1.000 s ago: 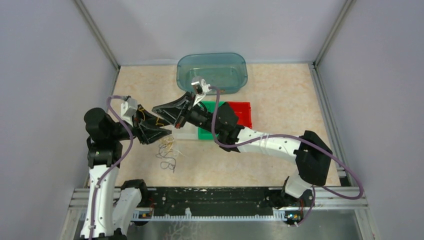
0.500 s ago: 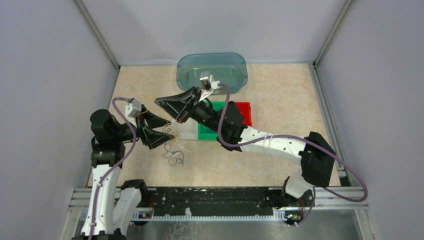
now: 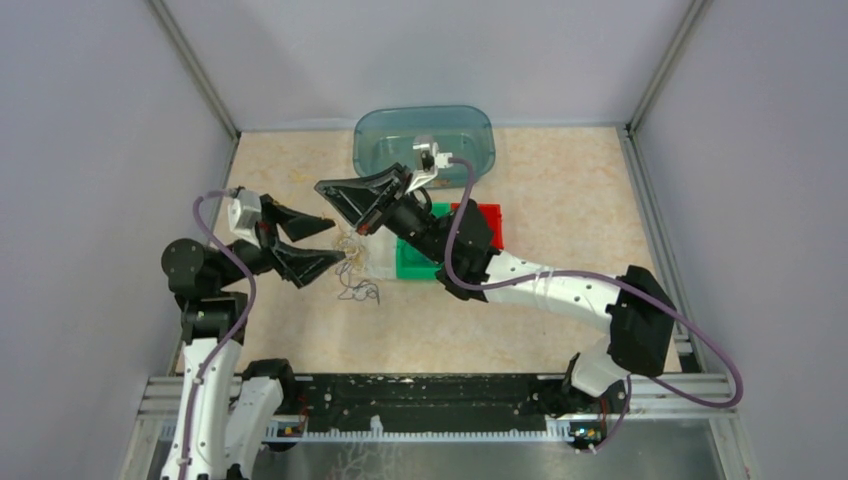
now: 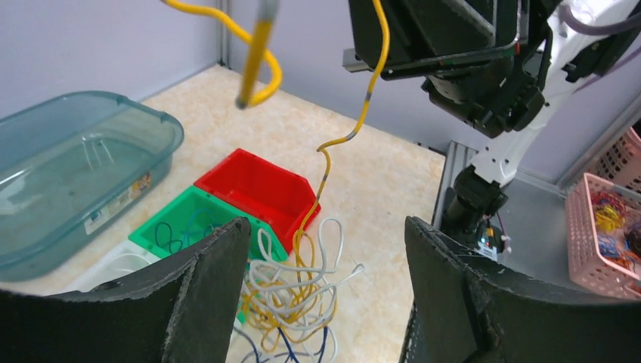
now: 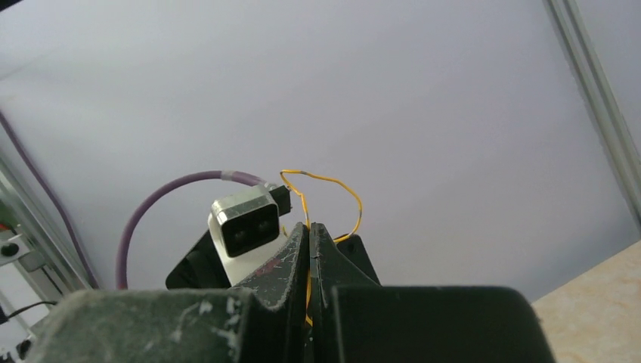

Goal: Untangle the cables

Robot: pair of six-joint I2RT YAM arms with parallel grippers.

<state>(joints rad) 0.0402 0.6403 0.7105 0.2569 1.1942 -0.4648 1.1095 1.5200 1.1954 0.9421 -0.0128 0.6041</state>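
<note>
**Tool state.** The right gripper [image 5: 308, 227] is closed and pinches one yellow cable [image 5: 332, 181] at its fingertips. The cable loops above the tips and hangs below them. The left gripper [image 4: 326, 227] stands wide and holds nothing.

**Location of work.** The tangle [image 4: 298, 295] of white, yellow and blue cables lies just ahead of and below the left fingertips. The held yellow cable runs down into it. A green bin [image 4: 193, 219] and a red bin [image 4: 257, 185] sit just beyond.

**Hazards.**
- With the tangle unrestrained, pulling the yellow cable will probably lift the whole bundle.
- The thin cable may slip from the pinch.
- If the left jaws close on several strands at once, including the yellow one, the knot may tighten.
</note>
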